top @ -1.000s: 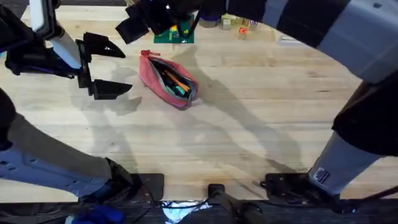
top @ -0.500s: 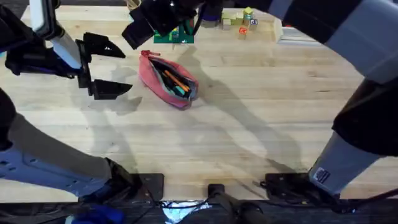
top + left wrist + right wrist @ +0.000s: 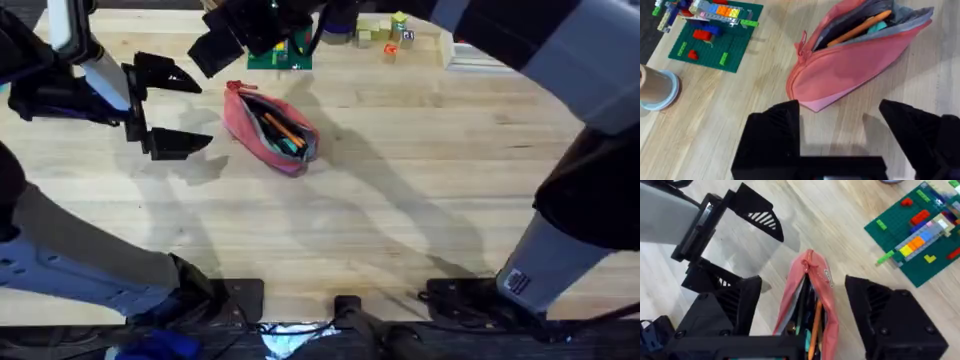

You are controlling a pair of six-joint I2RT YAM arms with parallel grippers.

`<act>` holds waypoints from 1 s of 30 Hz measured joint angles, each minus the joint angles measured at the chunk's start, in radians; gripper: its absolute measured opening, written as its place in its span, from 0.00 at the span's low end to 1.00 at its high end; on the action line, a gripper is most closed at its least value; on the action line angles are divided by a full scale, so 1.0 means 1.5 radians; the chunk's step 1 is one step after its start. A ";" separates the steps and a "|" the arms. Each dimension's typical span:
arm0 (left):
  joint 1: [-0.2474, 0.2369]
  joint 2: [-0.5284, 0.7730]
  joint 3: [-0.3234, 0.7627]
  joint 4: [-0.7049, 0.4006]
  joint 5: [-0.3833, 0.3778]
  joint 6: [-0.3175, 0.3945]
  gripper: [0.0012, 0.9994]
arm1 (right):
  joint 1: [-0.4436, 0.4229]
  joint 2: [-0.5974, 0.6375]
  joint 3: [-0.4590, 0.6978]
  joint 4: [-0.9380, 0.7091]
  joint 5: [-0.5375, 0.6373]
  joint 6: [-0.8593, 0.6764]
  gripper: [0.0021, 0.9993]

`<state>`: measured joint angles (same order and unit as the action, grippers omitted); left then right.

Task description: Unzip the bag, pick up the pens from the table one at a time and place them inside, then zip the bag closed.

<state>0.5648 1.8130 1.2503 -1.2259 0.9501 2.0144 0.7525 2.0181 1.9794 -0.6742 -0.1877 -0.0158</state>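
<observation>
The pink bag [image 3: 268,128] lies on the table [image 3: 420,190] left of centre with its zipper open. An orange pen [image 3: 282,129] and a dark pen lie inside on the grey lining. In the left wrist view the bag [image 3: 850,65] lies just past my open left gripper [image 3: 840,125], with the orange pen [image 3: 860,28] showing in the mouth. My left gripper [image 3: 165,105] stands open to the left of the bag, apart from it. My right gripper [image 3: 245,35] hangs open above the bag's far end; its wrist view looks down on the bag [image 3: 810,295] between its fingers.
A green brick baseplate [image 3: 280,55] with small bricks lies just behind the bag; it also shows as the baseplate [image 3: 715,42] and the baseplate [image 3: 920,225]. A tape roll [image 3: 655,90] sits near it. Small blocks [image 3: 385,35] stand at the back.
The right arm has shifted slightly over the bag's far end. The bag, pens and left gripper have not moved.
</observation>
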 joint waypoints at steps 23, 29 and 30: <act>0.000 0.000 0.000 0.000 0.000 0.000 0.99 | 0.000 0.120 0.000 0.083 -0.005 -0.004 1.00; 0.000 0.000 0.000 0.000 0.000 0.000 0.99 | 0.000 0.138 0.000 0.093 -0.007 0.005 0.99; 0.000 0.000 0.000 0.000 0.000 0.000 0.99 | 0.000 0.140 0.000 0.094 -0.008 0.006 0.99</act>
<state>0.5648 1.8130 1.2503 -1.2259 0.9501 2.0142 0.7525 2.2281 1.9800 -0.5331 -0.1992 -0.0072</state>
